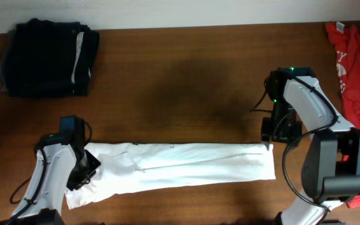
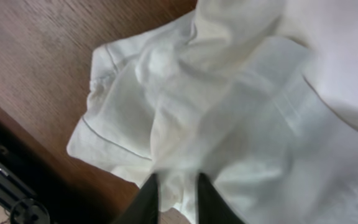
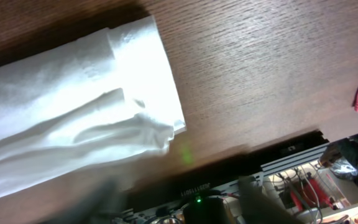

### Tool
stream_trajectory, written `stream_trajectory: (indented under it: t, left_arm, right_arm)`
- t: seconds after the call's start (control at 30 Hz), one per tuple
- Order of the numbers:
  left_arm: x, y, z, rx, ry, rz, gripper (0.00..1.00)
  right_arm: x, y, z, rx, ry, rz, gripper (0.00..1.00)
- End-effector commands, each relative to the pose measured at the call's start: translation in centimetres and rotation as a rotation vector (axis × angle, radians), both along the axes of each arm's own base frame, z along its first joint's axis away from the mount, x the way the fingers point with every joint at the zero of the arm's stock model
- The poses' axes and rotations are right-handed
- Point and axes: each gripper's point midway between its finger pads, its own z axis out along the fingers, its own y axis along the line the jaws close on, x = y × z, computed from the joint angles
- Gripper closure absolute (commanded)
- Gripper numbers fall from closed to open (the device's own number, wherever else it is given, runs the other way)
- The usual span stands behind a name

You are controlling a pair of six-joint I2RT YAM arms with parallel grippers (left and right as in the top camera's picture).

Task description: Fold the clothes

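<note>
**Wooden table, white T-shirt laid out as a long band**

Dark brown wood of the table [image 1: 186,81] fills every view. On the left wrist camera the left gripper [image 2: 176,185] shows two dark fingers a narrow gap apart, with rumpled white cloth in that gap. Whether they pinch it I cannot tell. The right gripper [image 3: 178,186] has its jaws wide apart with nothing between them, just off the cloth's end.

The white T-shirt [image 1: 186,164] lies along the near edge of the table, folded into a long strip between the two arms. Its left end is bunched and creased, and its right end is squared off.

At the far left corner sits a dark folded garment [image 1: 45,59]. A red garment [image 1: 355,69] lies at the right edge.
</note>
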Motion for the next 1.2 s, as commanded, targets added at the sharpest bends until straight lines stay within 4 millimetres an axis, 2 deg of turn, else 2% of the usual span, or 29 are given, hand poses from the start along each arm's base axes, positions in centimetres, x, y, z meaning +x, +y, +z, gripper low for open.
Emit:
stream_trajectory:
  t: [0.0,0.03,0.07,0.17,0.27,0.37,0.5,0.57,0.63,0.7,0.73,0.77,0.8,0.9,1.03,1.17]
  left_arm:
    - [0.0,-0.8,-0.1,-0.048,-0.019,0.021,0.74]
    - [0.0,-1.1,-0.1,-0.062,-0.019,0.022,0.32]
    - [0.0,-1.4,-0.2,-0.083,-0.023,0.024,0.01]
    - [0.4,-2.7,-0.3,-0.157,-0.038,0.019,0.01]
    - [1.1,-2.4,0.4,-0.146,-0.054,-0.071,0.01]
    - [2.4,-2.4,2.7,-0.103,-0.118,-0.124,0.01]
    - [4.5,-4.1,6.6,-0.07,-0.289,-0.231,0.01]
    - [5.6,-5.4,8.8,-0.057,-0.402,-0.348,0.01]
    - [5.8,-6.8,10.0,-0.061,-0.464,-0.417,0.01]
    - [5.5,-7.9,10.3,-0.074,-0.474,-0.462,0.01]
    - [5.4,-8.3,10.2,-0.083,-0.472,-0.476,0.05]
    - [5.3,-9.0,9.7,-0.102,-0.458,-0.498,0.17]
    - [5.3,-9.5,9.1,-0.118,-0.444,-0.512,0.36]
    - [4.9,-10.4,6.3,-0.149,-0.365,-0.535,0.69]
    - [4.2,-9.9,2.1,-0.154,-0.187,-0.514,0.98]
    - [4.7,-9.3,-0.8,-0.158,-0.098,-0.476,0.99]
  right_arm:
    - [-0.3,-0.7,0.3,-0.04,0.001,0.002,0.01]
    - [-0.4,-0.7,0.4,-0.04,0.002,0.002,0.02]
    - [-0.4,-0.7,0.3,-0.037,0.002,0.001,0.02]
    - [-0.2,-0.1,0.2,-0.007,-0.005,-0.014,0.02]
    - [0.2,0.6,0.0,0.029,-0.026,-0.027,0.02]
    - [1.3,0.7,-0.5,0.034,-0.073,-0.027,0.01]
    - [2.2,2.0,-0.9,0.08,-0.111,-0.016,0.02]
    - [2.6,3.3,-1.0,0.132,-0.128,0.024,0.03]
    - [3.0,4.5,-1.1,0.163,-0.145,0.056,0.05]
    - [3.2,5.3,-1.2,0.165,-0.155,0.087,0.07]
    - [3.2,5.8,-1.3,0.167,-0.158,0.104,0.07]
    - [3.3,6.5,-1.3,0.17,-0.162,0.128,0.12]
    - [3.2,6.9,-1.4,0.171,-0.163,0.143,0.24]
    - [2.7,8.0,-1.6,0.157,-0.152,0.147,0.56]
    - [1.2,8.7,-3.1,0.153,-0.119,0.128,0.96]
    - [0.0,9.1,-5.2,0.184,-0.106,0.115,0.96]
